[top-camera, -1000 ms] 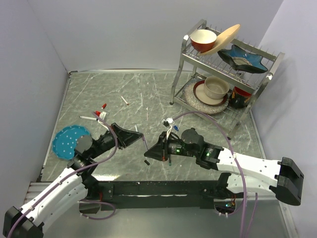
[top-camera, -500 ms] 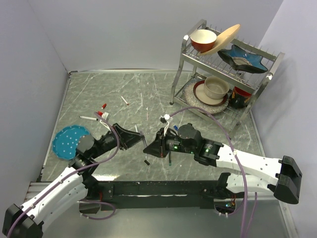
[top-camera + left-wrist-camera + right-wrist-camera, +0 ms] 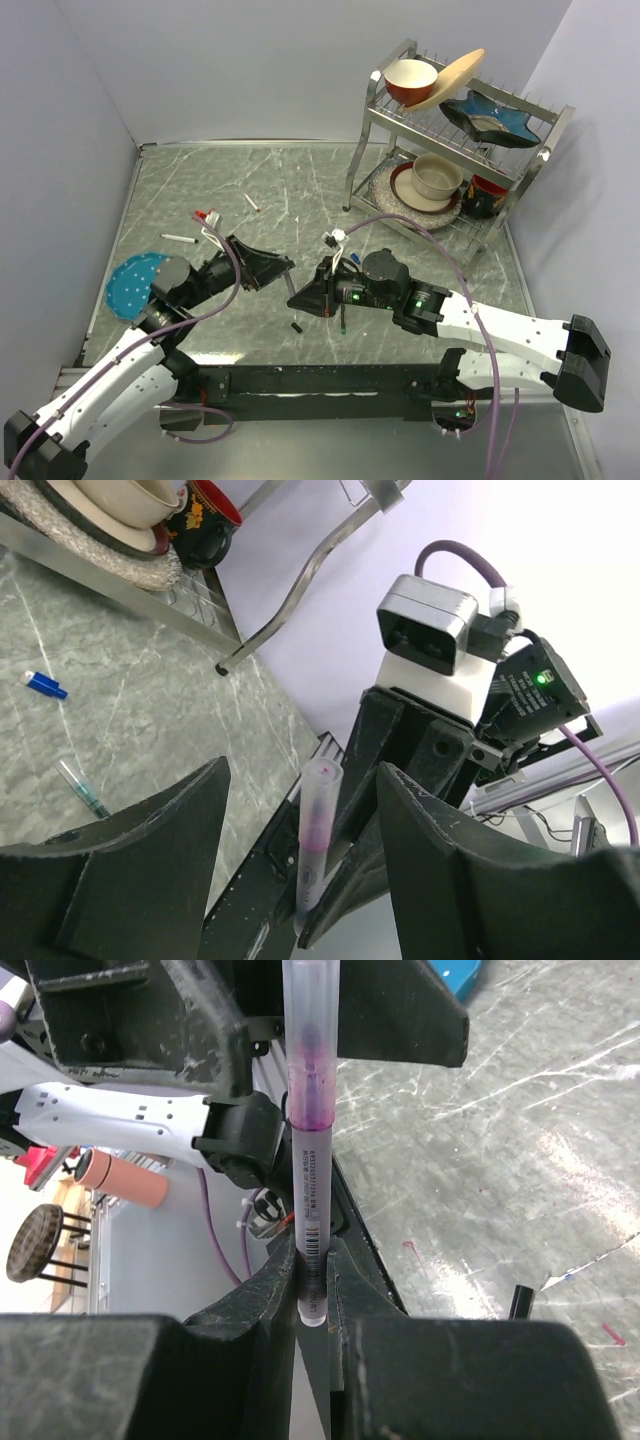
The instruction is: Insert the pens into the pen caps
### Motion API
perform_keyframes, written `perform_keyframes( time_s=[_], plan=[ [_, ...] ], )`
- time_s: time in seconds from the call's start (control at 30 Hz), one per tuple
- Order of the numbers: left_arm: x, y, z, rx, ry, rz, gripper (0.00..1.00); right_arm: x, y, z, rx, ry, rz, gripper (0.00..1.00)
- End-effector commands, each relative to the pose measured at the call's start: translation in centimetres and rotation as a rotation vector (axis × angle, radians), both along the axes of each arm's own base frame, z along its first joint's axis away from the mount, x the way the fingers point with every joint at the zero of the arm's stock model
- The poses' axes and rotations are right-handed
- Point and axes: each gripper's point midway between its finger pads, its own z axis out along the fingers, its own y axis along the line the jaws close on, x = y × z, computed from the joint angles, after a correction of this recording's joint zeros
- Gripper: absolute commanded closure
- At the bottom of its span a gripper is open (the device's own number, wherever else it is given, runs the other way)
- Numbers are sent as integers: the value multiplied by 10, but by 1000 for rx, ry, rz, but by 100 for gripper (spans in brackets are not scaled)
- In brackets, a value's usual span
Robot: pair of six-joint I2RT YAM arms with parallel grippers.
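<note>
Loosened within the last second: left gripper (image 3: 302, 780), shut a moment ago, now spread wide either side of the white pen (image 3: 305, 1110) and clear of it. Held aloft over the near middle of the table (image 3: 420, 180), pinched by one end in the closed right gripper (image 3: 312, 1272). Over the purple tip, seemingly a clear cap, though hard to tell from the barrel. By the look of it, one pen capped and still held. Yet to do: black cap (image 3: 297, 327) just below, blue cap (image 3: 42, 685), more pens (image 3: 178, 238) lying far left.
</note>
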Motion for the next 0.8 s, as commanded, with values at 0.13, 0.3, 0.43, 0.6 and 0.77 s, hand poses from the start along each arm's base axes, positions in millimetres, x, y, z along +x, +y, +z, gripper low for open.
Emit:
perform_keyframes(
  time_s=[0.13,0.3,0.43,0.6,0.77],
  plan=[
    [6,1,25,21,-71,31,37,-5,-5,16,54,-38,22,100],
    [6,-3,24,17,-63,6,41,-3,-3,9,31,-25,19,100],
    [1,-6,19,14,-63,-30,88,-1,-1,14,44,-26,12,100],
    [-10,-7,3,-6,-7,-80,99,18,3,28,31,-41,-62,100],
    [-13,-4,-28,-66,86,-64,99,42,10,70,115,-90,-91,100]
  ],
)
